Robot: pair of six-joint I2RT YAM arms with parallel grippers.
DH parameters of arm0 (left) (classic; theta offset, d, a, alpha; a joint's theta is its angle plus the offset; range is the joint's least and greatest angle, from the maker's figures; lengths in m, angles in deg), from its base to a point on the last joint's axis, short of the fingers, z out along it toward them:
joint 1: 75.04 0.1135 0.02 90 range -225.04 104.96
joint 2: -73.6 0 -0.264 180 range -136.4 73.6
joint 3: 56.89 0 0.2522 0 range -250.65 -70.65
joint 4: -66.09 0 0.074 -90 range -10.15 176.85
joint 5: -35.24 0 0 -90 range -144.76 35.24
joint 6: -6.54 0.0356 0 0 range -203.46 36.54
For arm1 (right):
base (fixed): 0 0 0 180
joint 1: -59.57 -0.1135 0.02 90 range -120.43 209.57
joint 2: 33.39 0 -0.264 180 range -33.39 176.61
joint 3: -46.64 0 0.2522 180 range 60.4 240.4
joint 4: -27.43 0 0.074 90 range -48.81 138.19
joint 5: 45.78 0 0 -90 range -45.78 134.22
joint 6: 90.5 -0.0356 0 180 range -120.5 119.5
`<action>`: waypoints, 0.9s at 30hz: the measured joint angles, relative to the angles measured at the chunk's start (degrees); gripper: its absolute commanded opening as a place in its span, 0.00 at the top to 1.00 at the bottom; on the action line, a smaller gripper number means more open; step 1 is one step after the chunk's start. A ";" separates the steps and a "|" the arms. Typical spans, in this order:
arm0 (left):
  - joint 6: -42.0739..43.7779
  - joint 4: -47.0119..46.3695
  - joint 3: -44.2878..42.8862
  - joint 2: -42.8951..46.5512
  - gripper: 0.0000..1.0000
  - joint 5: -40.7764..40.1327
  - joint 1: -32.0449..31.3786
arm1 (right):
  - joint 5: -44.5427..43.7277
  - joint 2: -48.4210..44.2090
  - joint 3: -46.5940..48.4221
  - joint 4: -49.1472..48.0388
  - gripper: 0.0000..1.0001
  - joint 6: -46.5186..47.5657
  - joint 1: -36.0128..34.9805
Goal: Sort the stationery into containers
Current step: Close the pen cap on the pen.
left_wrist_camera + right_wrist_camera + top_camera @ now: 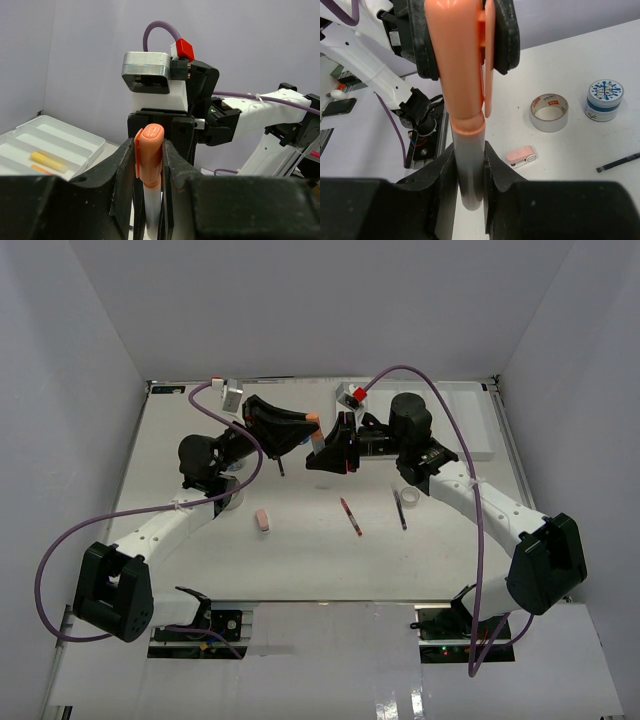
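The worktop carries a white tray at its far right corner, its long compartments lying side by side. One compartment holds a yellow marker. Left of the tray, raised off the worktop, the two arms meet tip to tip. The left end effector is pinched on the cap of an orange marker, and the right end effector is pinched on the same marker's pale barrel — one marker gripped from both ends. Well left of the tray, partly under the left arm, a tape roll lies just beside a blue-lidded jar, not touching it. Also left of the tray, closer to the arm bases, lies the pink mini stapler. On the near side of the tray lie a red pen and a black pen — both thin, apart from each other.
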 measured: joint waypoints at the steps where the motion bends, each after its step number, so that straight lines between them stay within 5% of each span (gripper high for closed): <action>1: 0.02 0.00 0.02 0.00 0.72 -0.11 -0.02 | -0.02 -0.02 -0.02 -0.07 0.92 -0.09 0.00; 13: 1.25 2.73 0.26 0.85 0.70 -2.69 -0.55 | -1.36 0.26 -0.02 -0.96 0.92 -0.35 0.00; 27: 7.82 17.14 -2.14 4.02 0.64 -8.68 -2.73 | -4.13 0.74 -0.02 -2.12 0.92 -0.33 0.13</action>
